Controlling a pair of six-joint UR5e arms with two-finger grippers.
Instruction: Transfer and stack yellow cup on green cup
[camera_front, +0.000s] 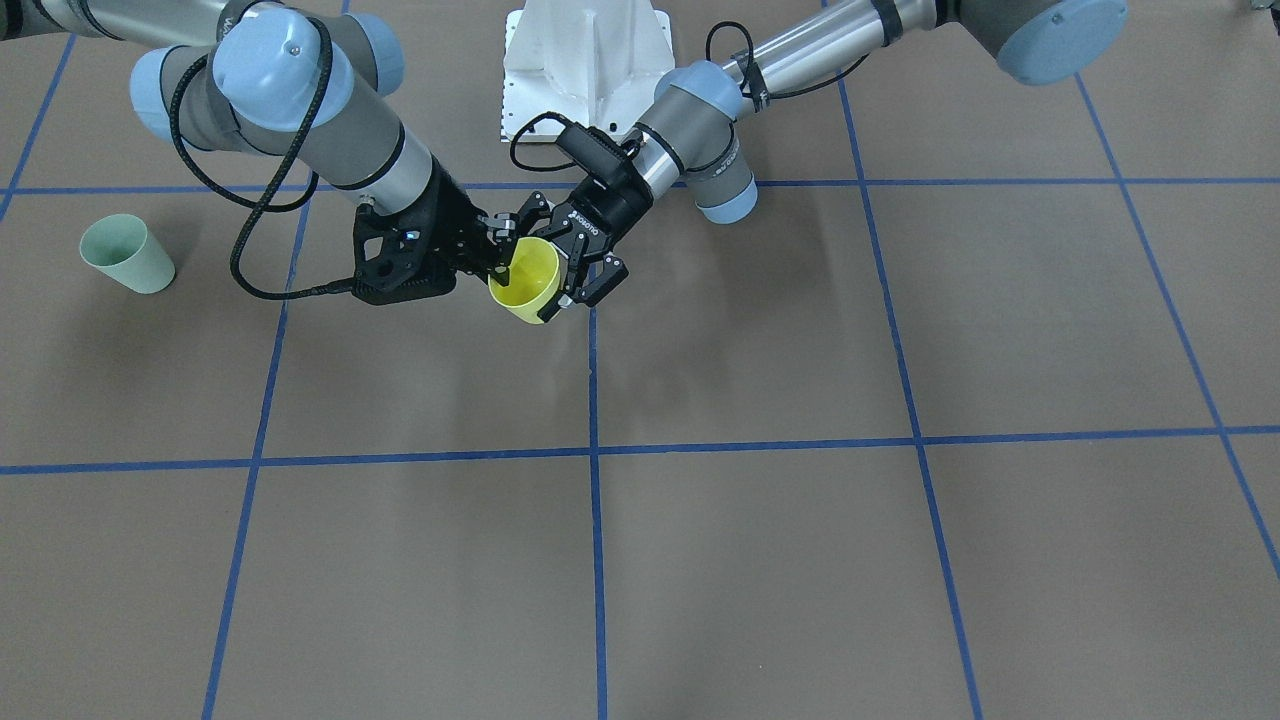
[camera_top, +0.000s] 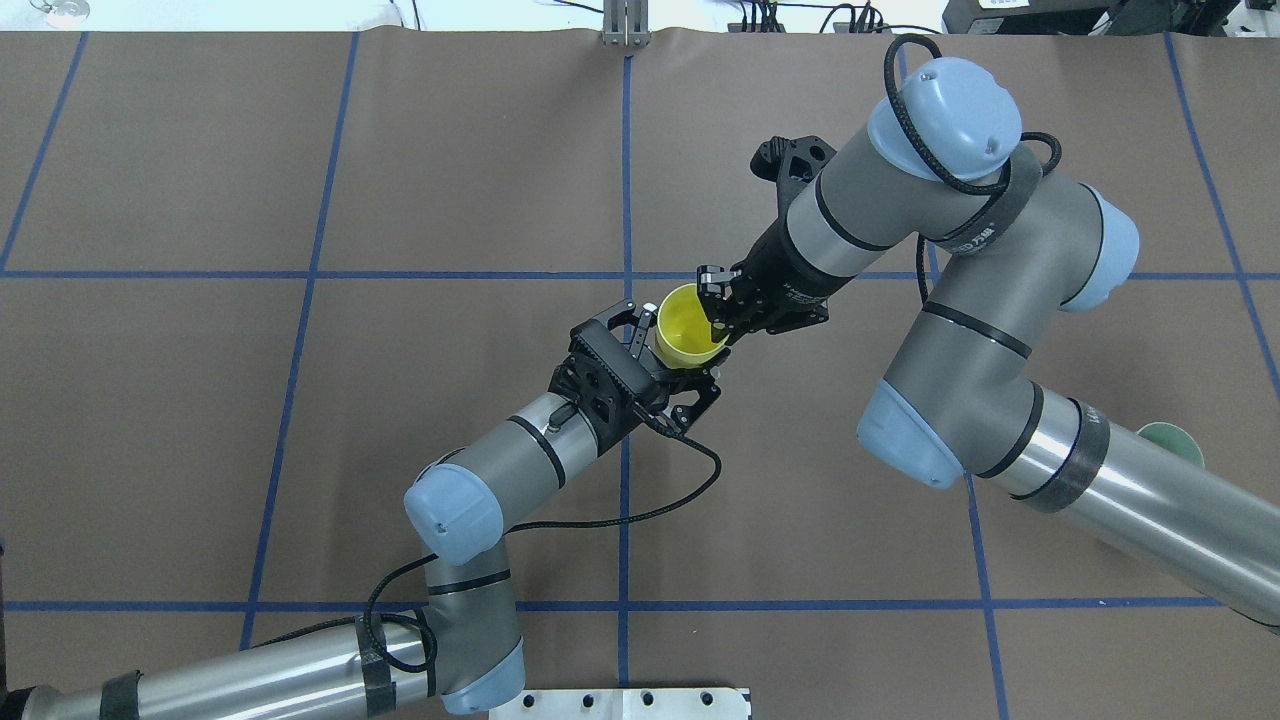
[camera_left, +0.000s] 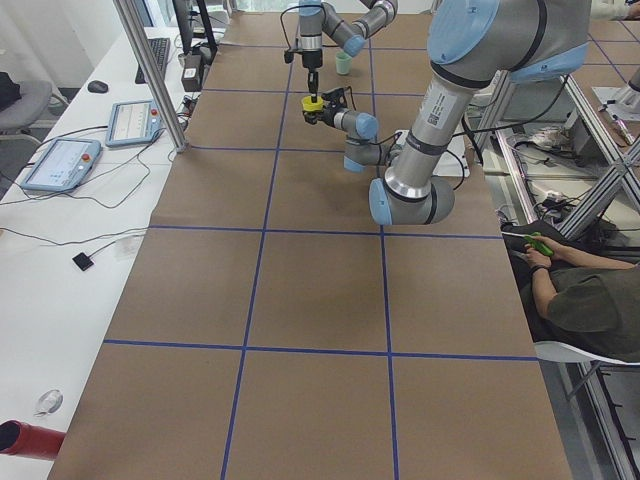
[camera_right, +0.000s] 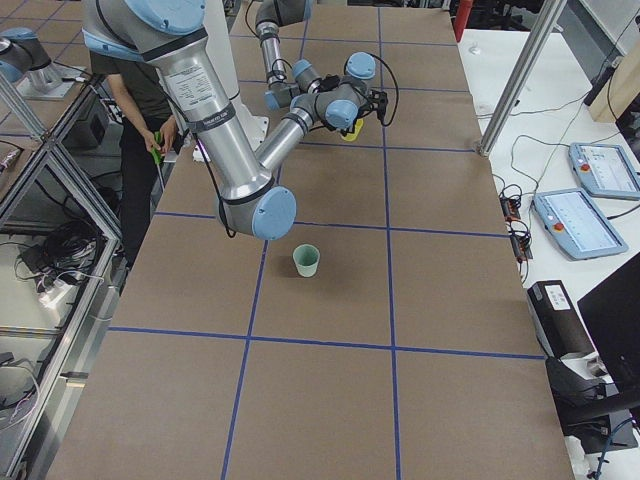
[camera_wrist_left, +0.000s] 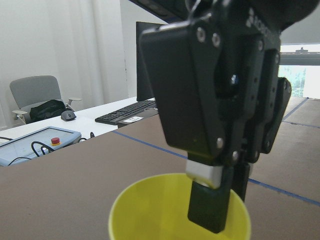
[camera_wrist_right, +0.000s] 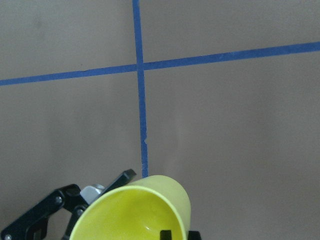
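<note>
The yellow cup (camera_front: 528, 275) hangs in the air over the table's middle, between my two grippers. My right gripper (camera_front: 498, 258) is shut on the yellow cup's rim, one finger inside the cup and one outside, as the overhead view (camera_top: 715, 315) shows. My left gripper (camera_top: 675, 350) is open, its fingers spread on either side of the yellow cup without touching it. The left wrist view shows the right gripper's inner finger (camera_wrist_left: 212, 200) inside the cup (camera_wrist_left: 150, 210). The green cup (camera_front: 127, 253) stands upright on the table on my right side, partly hidden behind my right arm in the overhead view (camera_top: 1170, 440).
The table is brown with blue tape grid lines (camera_front: 595, 450). The robot's white base (camera_front: 585, 60) sits at the near edge. Along one table side are control pendants (camera_right: 580, 215) and a metal post (camera_right: 510, 90). A person (camera_left: 580, 290) sits beside the base.
</note>
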